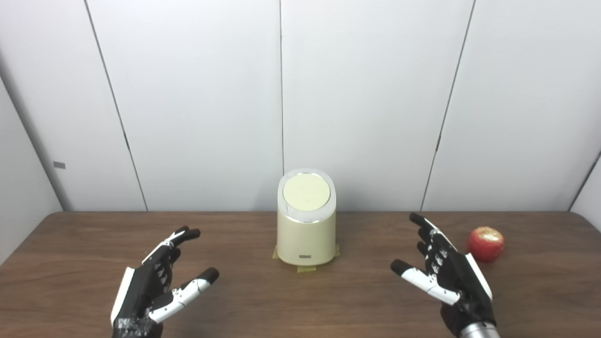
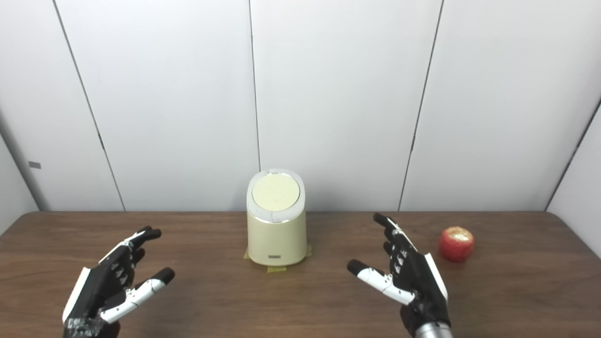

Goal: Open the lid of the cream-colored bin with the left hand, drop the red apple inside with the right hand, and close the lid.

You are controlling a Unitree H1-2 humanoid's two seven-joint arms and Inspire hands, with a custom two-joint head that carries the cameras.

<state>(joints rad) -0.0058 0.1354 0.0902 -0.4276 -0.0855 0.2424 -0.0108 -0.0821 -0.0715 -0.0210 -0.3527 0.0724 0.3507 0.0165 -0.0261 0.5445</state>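
The cream-colored bin (image 1: 306, 237) stands upright at the middle back of the brown table, its round lid (image 1: 306, 192) down flat. A red apple (image 1: 486, 243) rests on the table to the right of the bin. My left hand (image 1: 155, 284) hovers open over the near left of the table, well left of the bin, holding nothing. My right hand (image 1: 443, 272) is open too, fingers spread, between the bin and the apple, just left of the apple and not touching it.
Yellow tape (image 1: 306, 269) pokes out under the bin's base. The wooden table (image 1: 300, 300) runs the full width, with white wall panels (image 1: 366, 94) right behind its far edge.
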